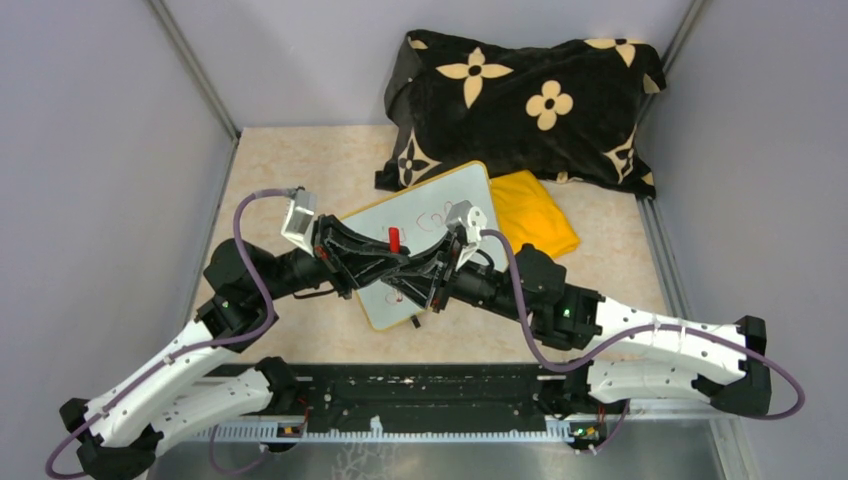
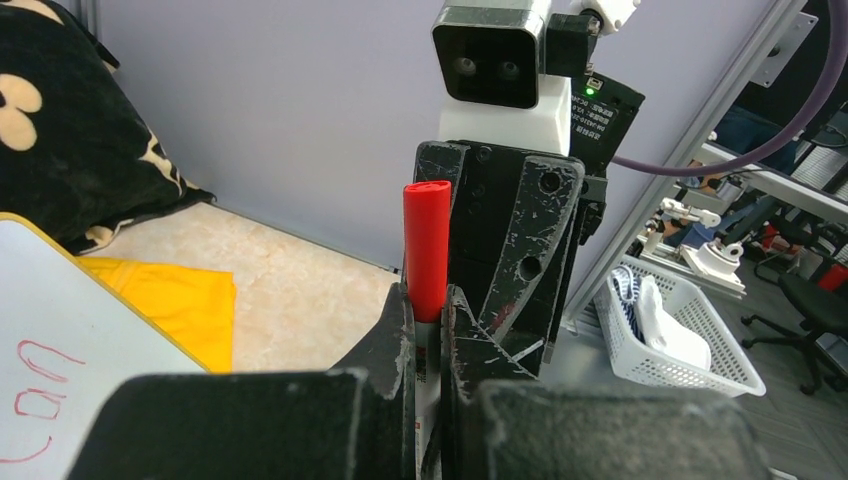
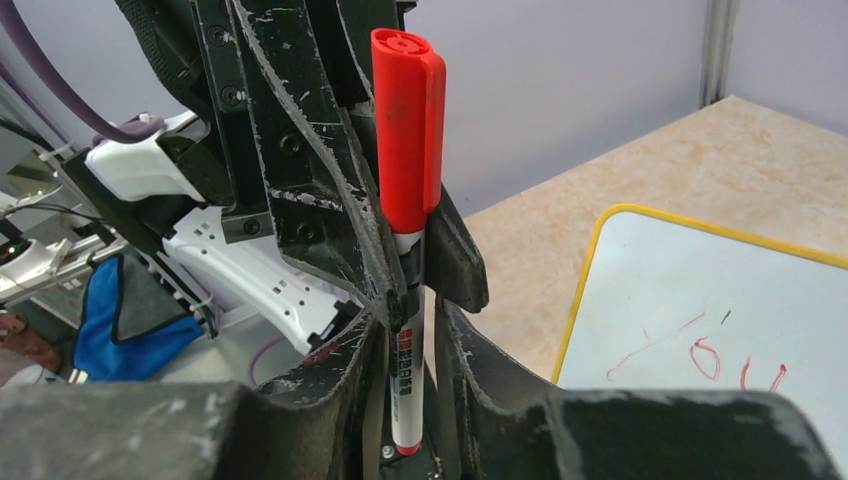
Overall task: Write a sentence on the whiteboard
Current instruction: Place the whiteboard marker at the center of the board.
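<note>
The whiteboard (image 1: 455,190) lies tilted on the table, white with a yellow rim. Thin red letters of the sentence (image 2: 35,385) show on it, and more letters (image 3: 705,355) in the right wrist view. Above the board a marker (image 1: 394,238) with a red cap stands upright where the two grippers meet. My left gripper (image 2: 428,300) is shut on the marker (image 2: 427,245) just under the cap. My right gripper (image 3: 412,320) has its jaws round the white barrel of the marker (image 3: 408,140) lower down, with a slim gap showing on one side.
A folded yellow cloth (image 1: 535,215) lies at the board's right edge. A black pillow with cream flowers (image 1: 520,100) fills the back right corner. Grey walls close in the table on three sides. A white basket (image 2: 680,340) stands beyond the table.
</note>
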Controlling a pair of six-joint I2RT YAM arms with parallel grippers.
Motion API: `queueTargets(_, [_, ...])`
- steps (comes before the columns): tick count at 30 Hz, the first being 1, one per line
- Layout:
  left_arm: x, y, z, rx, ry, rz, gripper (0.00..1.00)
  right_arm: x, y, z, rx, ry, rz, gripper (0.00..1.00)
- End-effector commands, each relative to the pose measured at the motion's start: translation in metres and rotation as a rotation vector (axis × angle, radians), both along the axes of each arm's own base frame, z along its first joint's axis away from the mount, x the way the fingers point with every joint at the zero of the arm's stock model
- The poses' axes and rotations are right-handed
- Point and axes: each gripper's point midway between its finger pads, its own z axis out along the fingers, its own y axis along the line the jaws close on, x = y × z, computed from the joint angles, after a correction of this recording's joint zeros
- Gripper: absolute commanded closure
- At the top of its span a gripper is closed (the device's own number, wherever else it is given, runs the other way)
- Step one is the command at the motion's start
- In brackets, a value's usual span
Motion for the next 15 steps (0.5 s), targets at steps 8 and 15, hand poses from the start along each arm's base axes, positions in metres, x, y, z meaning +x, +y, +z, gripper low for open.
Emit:
queueTargets(8, [0.001,0.0,0.001,-0.005,-0.023,0.006,0.9,0.001,-0.009,0.004,0.028,-0.017,-0.008,1.0])
queueTargets(15, [0.014,0.007,-0.011,0.023,0.025,0.097,0.21,0.007,-0.029,-0.006,0.012,-0.006,-0.074,1.0])
